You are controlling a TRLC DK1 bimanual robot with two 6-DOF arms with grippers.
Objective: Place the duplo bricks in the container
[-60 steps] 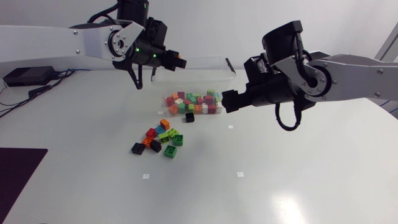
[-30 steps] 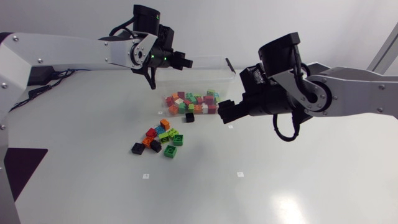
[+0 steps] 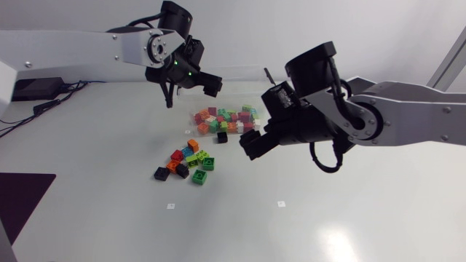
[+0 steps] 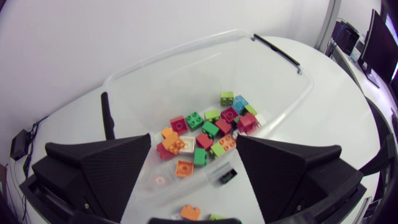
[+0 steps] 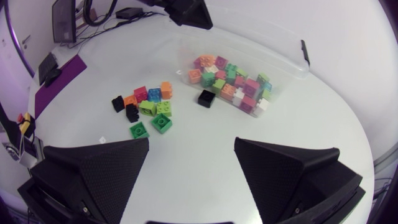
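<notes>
Duplo bricks [image 3: 187,161] were scattered loose on the table [image 3: 328,211], with more heaped in the clear container [image 4: 186,68] (its walls were barely made out from above, one end hidden by the right arm [image 3: 408,109]). The left gripper [image 4: 193,171] and the right gripper [image 5: 191,165] were both held spread wide.

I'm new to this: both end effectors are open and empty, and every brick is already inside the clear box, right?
Not every brick. The left end effector and right end effector are open and empty, but a cluster of bricks lies on the table outside the clear box; the head view shows it.
</notes>
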